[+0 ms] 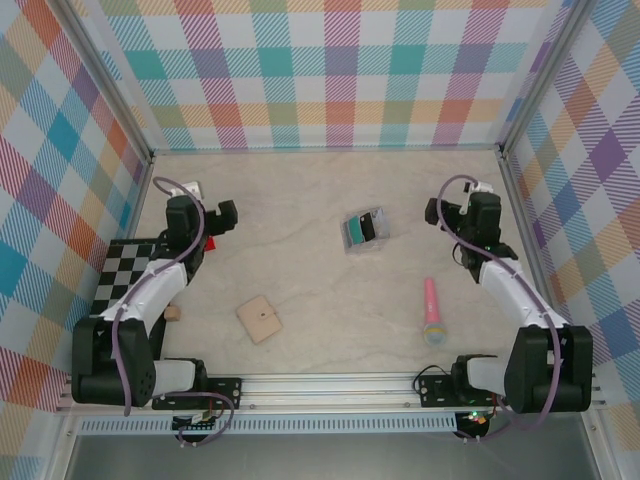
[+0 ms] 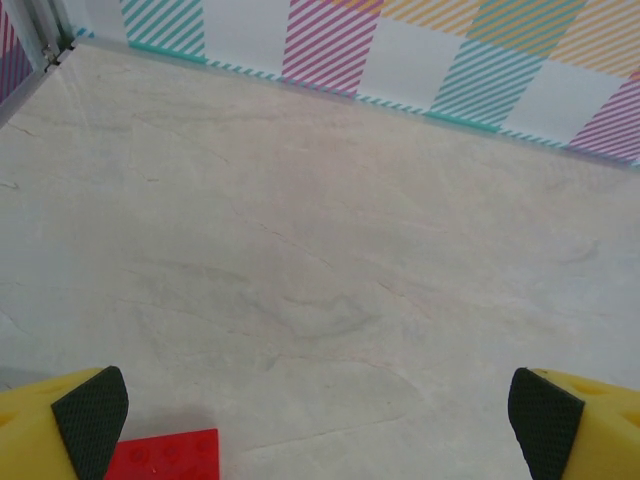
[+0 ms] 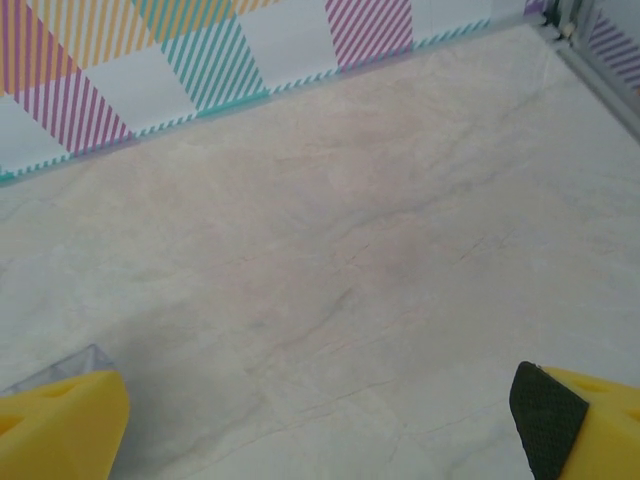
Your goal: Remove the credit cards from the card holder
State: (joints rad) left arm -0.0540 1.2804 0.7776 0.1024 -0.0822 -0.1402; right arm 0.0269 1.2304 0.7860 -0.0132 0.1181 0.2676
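Card holder lies folded shut, tan side up with the stud showing. It is flat on the desk, front-centre and a bit left, between the two arm bases, and nothing touches it. Left pincer is released, jaws wide, nothing between them. It hangs over bare desk on the left side, by the far end of the checkered board. Red brick sits on the desk just beside one black pad in the left wrist view. Right pincer is released too, jaws wide and empty, over bare desk on the far right, well apart from the holder. Clear box with teal and black contents sits centre-right, between the arms and further back than the holder; its corner shows by one yellow finger in the right wrist view. Pink mic lies to the right of the holder, near the right arm. Small tan block is by the board's right edge, left of the holder.
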